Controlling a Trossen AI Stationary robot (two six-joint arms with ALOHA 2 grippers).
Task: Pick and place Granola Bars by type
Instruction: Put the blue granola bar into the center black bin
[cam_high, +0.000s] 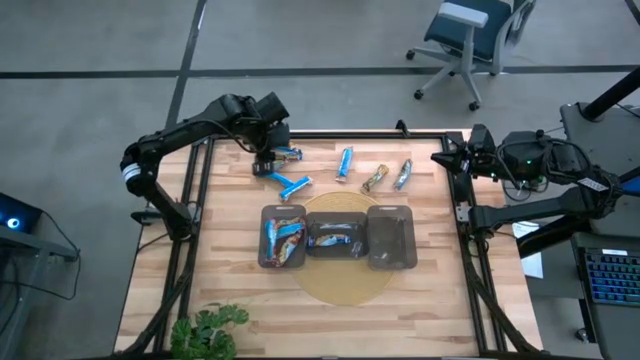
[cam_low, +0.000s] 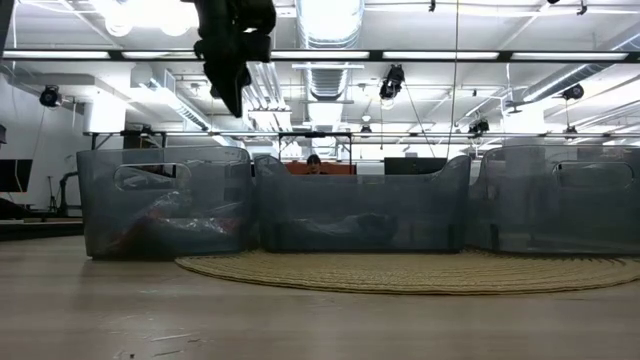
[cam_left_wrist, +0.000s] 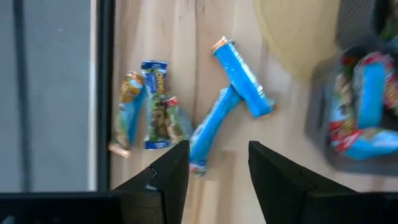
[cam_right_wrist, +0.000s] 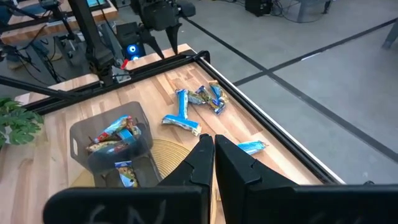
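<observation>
Two bright blue Granola Bars lie crossed on the wood at the table's far left. Three mixed-colour bars lie flat beside them by the table's frame. My left gripper hangs open above this group, fingers pointing steeply down, touching nothing. Three more bars lie farther right: a blue one and two mixed ones. My right gripper waits shut at the table's far right, holding nothing.
Three dark translucent trays stand in a row on a round woven mat. The left tray holds mixed and blue bars, the middle tray holds bars, and the right tray stands beside it. A plant sits at the near left.
</observation>
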